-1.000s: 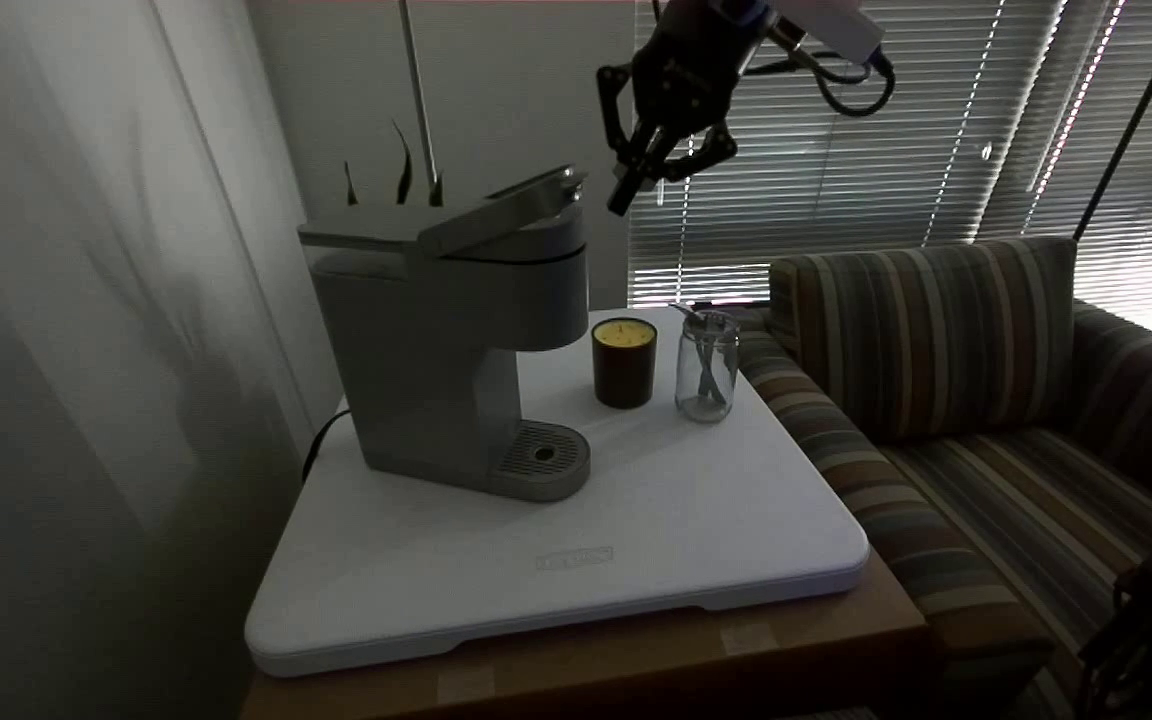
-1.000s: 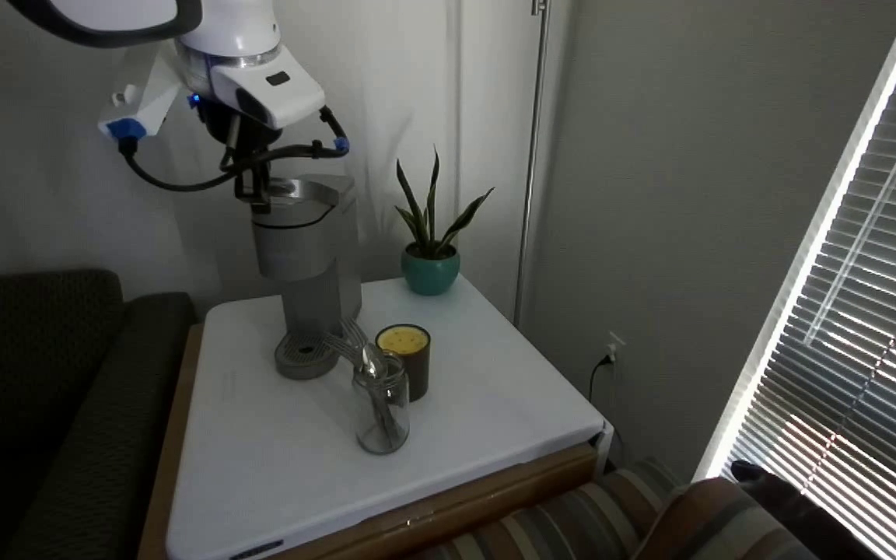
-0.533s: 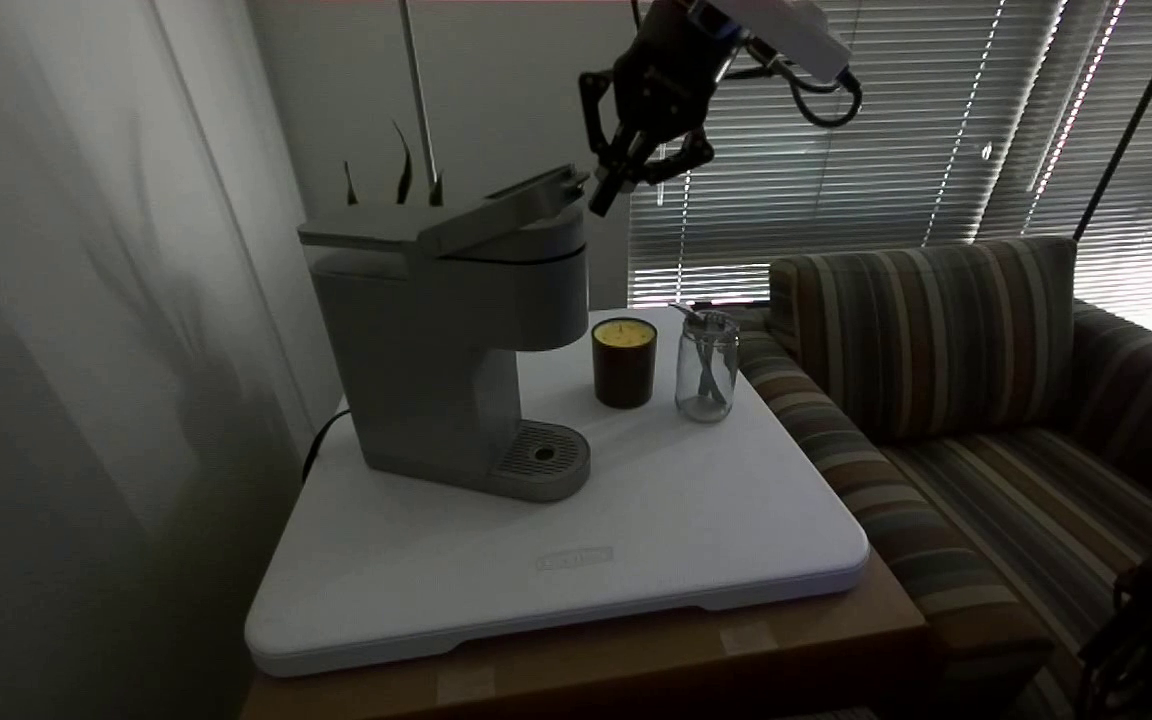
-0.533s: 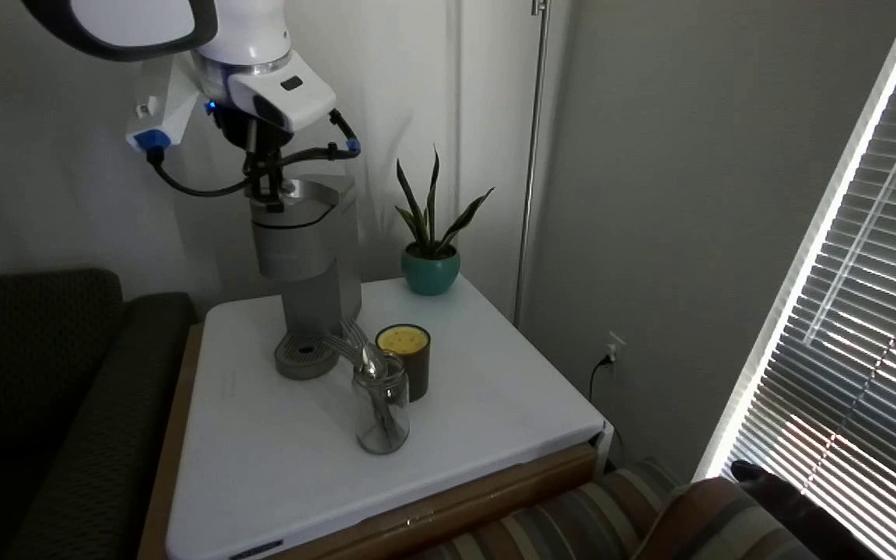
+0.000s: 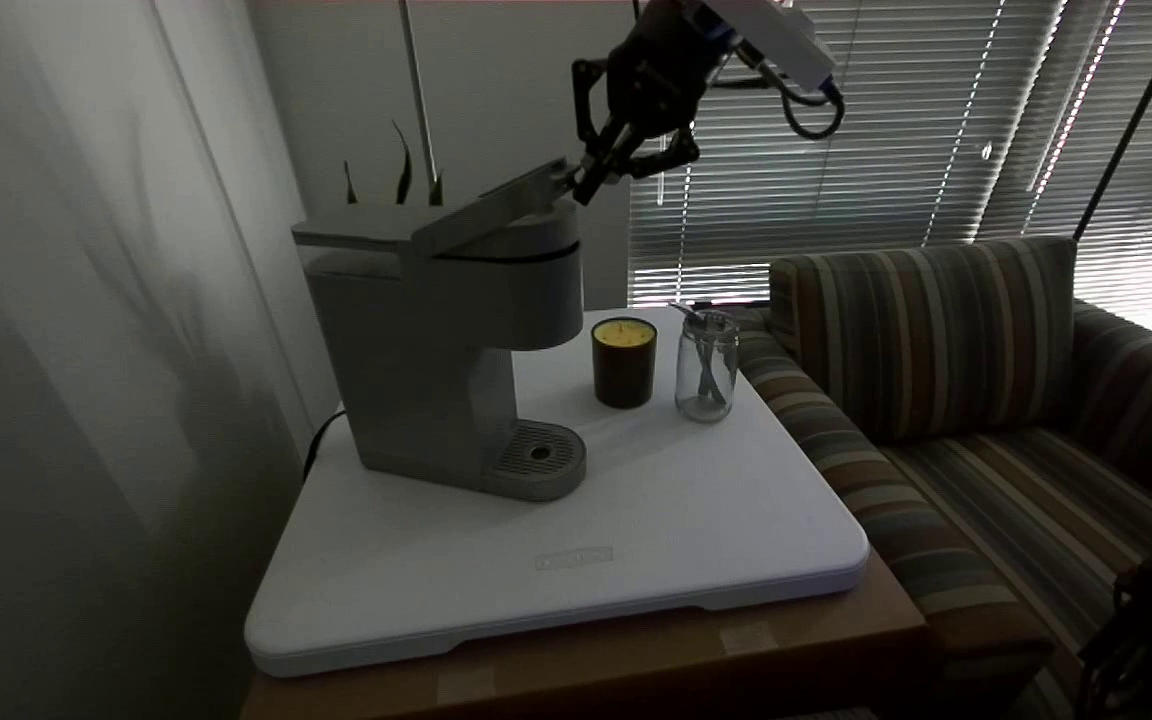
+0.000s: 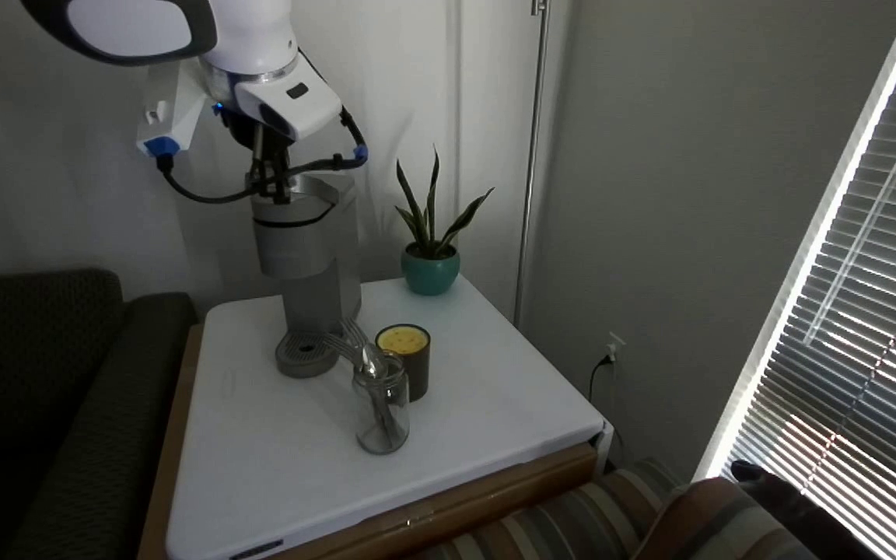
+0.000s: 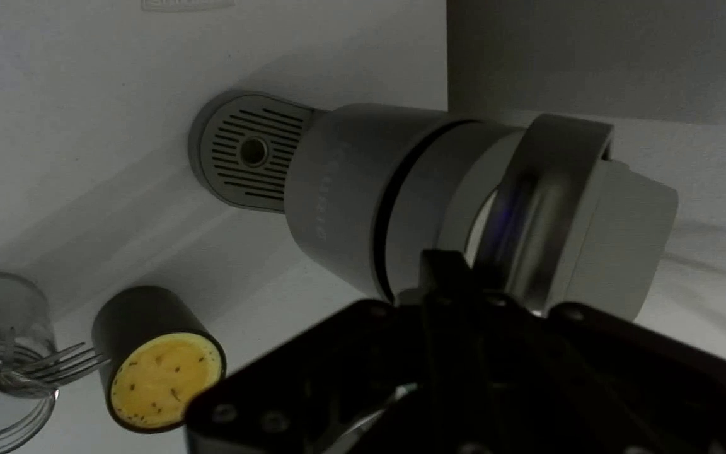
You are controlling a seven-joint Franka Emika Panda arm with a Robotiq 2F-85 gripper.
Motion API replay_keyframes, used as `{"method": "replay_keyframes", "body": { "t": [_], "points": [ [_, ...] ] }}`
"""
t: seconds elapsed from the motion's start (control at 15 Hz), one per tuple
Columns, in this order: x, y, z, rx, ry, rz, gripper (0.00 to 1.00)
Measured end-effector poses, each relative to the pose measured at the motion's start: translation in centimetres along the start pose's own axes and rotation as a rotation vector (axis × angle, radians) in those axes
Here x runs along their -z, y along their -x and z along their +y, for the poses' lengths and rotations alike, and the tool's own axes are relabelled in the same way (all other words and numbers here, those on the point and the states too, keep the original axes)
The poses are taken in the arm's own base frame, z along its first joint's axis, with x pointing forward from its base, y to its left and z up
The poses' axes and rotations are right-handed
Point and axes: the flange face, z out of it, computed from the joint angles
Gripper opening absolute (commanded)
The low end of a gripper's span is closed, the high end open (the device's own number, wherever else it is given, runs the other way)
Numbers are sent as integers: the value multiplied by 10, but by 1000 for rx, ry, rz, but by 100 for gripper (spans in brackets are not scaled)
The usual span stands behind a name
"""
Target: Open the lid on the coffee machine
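The grey coffee machine (image 5: 436, 350) stands on the white table, and shows also in an exterior view (image 6: 296, 253) and the wrist view (image 7: 338, 183). Its lid (image 5: 496, 208) is tilted, front edge raised above the head with a narrow gap. In the wrist view the lid's shiny front (image 7: 546, 208) is beside my fingers. My gripper (image 5: 586, 188) is at the lid's front edge and appears to touch it. In the wrist view the dark fingers (image 7: 454, 268) are together, with nothing seen between them. In an exterior view the gripper (image 6: 281, 194) partly covers the lid.
A dark candle cup (image 5: 624, 375) and a clear jar (image 6: 382, 420) with cutlery stand on the white table (image 5: 696, 500) in front of the machine. A potted plant (image 6: 430, 272) stands at the back. A striped armchair (image 5: 936, 340) adjoins the table.
My gripper has moved toward the machine and reached the lid's front edge. In an exterior view the machine and lid have shifted slightly left. The lid's tilt looks about the same.
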Motion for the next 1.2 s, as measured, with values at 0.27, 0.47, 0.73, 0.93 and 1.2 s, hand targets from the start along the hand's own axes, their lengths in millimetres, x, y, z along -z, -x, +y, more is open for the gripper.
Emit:
{"method": "replay_keyframes", "body": {
  "t": [0.27, 0.47, 0.73, 0.93, 1.2],
  "points": [
    [1, -1, 2, -24, -39, -1, 0],
    [1, -2, 3, -33, -52, 4, 0],
    [3, -3, 2, -32, -55, 23, 0],
    [6, -5, -2, -26, -61, 49, 0],
    [12, -8, -11, 0, -75, 80, 0]
  ]
}}
